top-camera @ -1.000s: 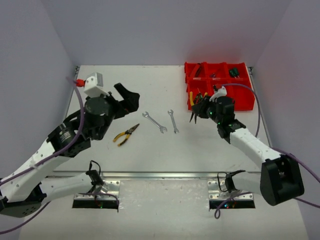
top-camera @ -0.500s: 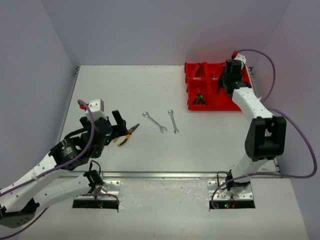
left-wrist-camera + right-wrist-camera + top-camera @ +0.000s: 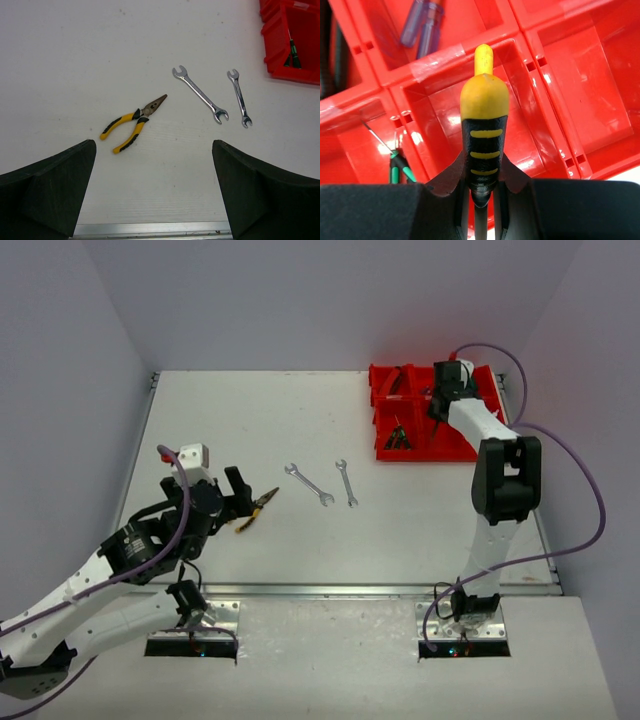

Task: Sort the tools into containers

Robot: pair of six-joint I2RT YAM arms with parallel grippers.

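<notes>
Your worktop [image 3: 250, 410] carries the red containers [image 3: 440, 452], the reference for every position below. Your right gripper [image 3: 482, 185] stands directly over the containers, clamped on a yellow-and-black handled tool [image 3: 484, 115] that hangs above a middle compartment, so the placing step is in hand. In my judgement the next move calls for lowering the tool inside that compartment's walls, then releasing it. Your left gripper [image 3: 155, 195] hangs well left of the containers, jaws fully apart, holding nothing. Unsorted on the worktop: the yellow-handled pliers [image 3: 131, 125], farthest from the containers, with a longer wrench [image 3: 200, 95] and a shorter wrench [image 3: 239, 97] between them and the containers.
</notes>
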